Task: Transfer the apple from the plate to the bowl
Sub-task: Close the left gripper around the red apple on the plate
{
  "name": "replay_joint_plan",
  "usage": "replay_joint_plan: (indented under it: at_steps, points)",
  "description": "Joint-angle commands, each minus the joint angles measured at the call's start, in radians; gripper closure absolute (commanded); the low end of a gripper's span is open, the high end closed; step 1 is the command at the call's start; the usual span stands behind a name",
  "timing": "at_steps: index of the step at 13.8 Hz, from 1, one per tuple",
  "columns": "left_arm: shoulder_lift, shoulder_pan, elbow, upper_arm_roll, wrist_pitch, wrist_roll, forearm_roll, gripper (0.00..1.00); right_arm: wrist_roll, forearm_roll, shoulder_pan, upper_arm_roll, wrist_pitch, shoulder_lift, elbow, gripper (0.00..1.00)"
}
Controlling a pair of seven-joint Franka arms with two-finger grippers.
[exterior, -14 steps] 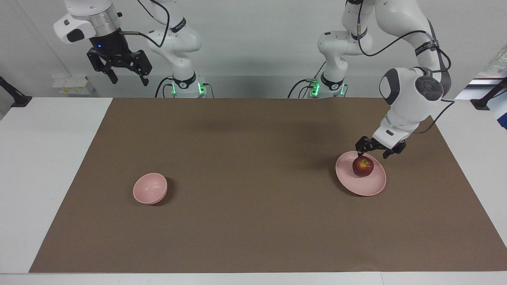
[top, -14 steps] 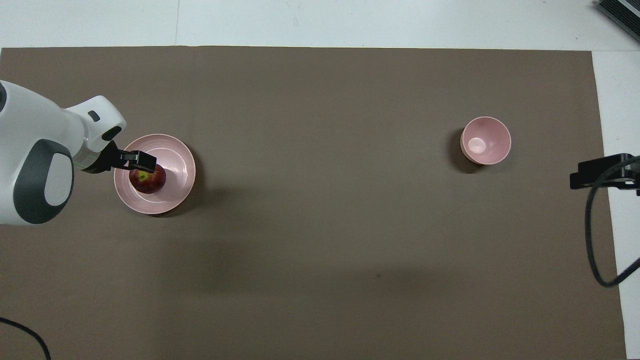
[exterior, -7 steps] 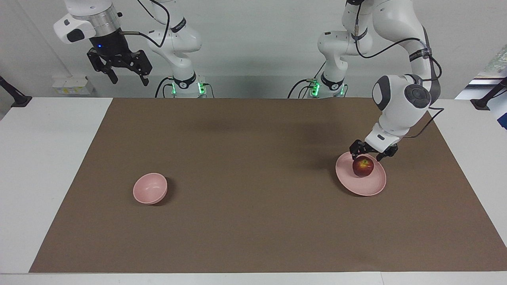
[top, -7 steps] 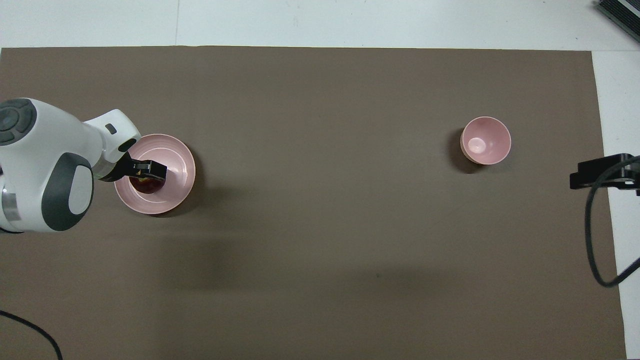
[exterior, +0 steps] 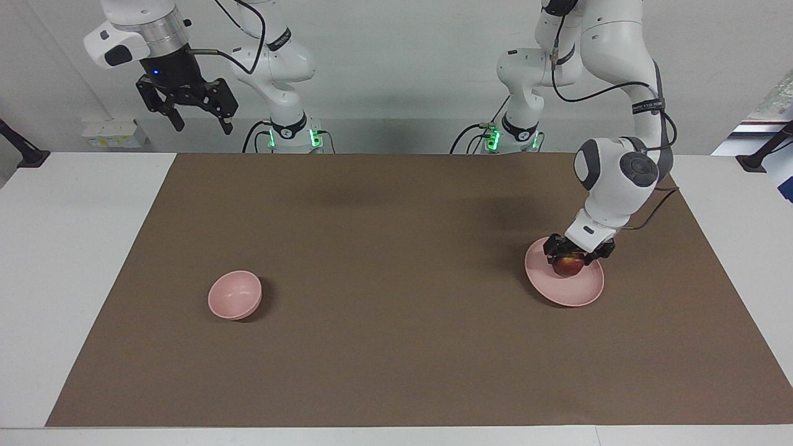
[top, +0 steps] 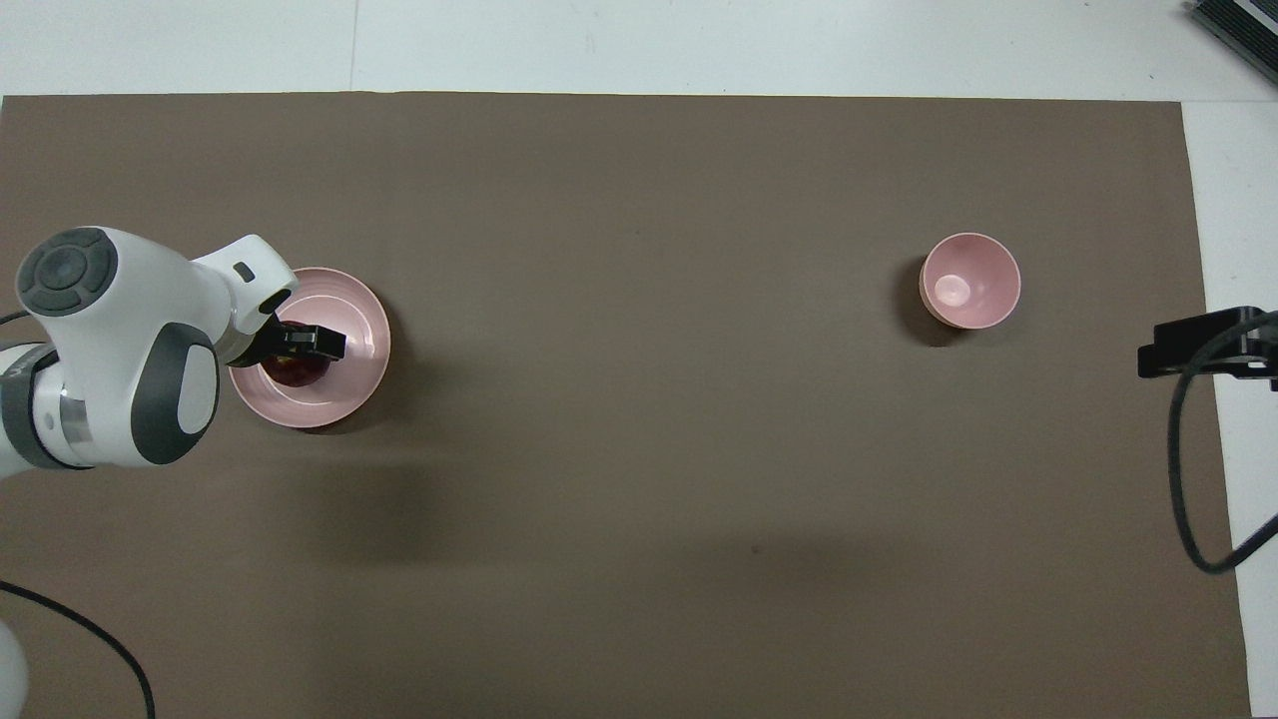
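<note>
A: Count for this entry?

B: One apple (exterior: 569, 266), one plate (exterior: 581, 293), one bowl (exterior: 234, 296), one brown mat (exterior: 396, 347) on the white tabletop (exterior: 68, 260), two arms.

A: Where is the apple?

B: On the plate, at the left arm's end of the tabletop, on the part of the plate nearer to the robots. It is dark red; only its lower half shows in the facing view, and a sliver under the claw in the overhead view.

A: Left claw?

B: The left claw (exterior: 577, 250) is down on the apple with its jaws spread, a finger at either side of the fruit. Not clamped; the apple sits on the plate. Whether the fingers touch the skin, I cannot tell.

A: Right claw?

B: The right claw (exterior: 197, 116) hangs high by its own base with its fingers apart, holding nothing. That arm waits.

A: The bowl?

B: Empty and upright on the mat toward the right arm's end, well apart from the plate.

A: Change since a second ago?

B: The left claw then stood higher above the apple, with the whole apple visible. It has since dropped to straddle the fruit. Apple, plate and bowl have not shifted; the right claw is unchanged.
</note>
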Motion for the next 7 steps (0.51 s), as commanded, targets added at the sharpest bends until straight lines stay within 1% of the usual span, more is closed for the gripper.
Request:
replay_joint_plan:
  at_steps: [1,2,3,5,7]
  points:
    - [-0.008,0.000,-0.002,0.005,0.004,0.005,-0.003,1.00,-0.024,0.014,-0.008,0.000,-0.011,-0.009,0.000,0.00]
    - [-0.002,0.005,0.020,0.005,-0.016,0.005,-0.003,1.00,-0.024,0.014,-0.008,0.000,-0.011,-0.009,0.000,0.00]
    - [0.022,0.003,0.063,0.007,-0.033,0.003,-0.003,1.00,-0.026,0.014,-0.008,0.000,-0.011,-0.009,0.000,0.00]
    - [0.055,0.003,0.161,0.007,-0.125,0.002,-0.003,1.00,-0.024,0.013,-0.008,0.000,-0.011,-0.009,0.000,0.00]
    - [0.062,0.002,0.243,0.007,-0.220,0.002,0.002,1.00,-0.027,0.013,-0.008,0.002,-0.011,-0.009,0.000,0.00]
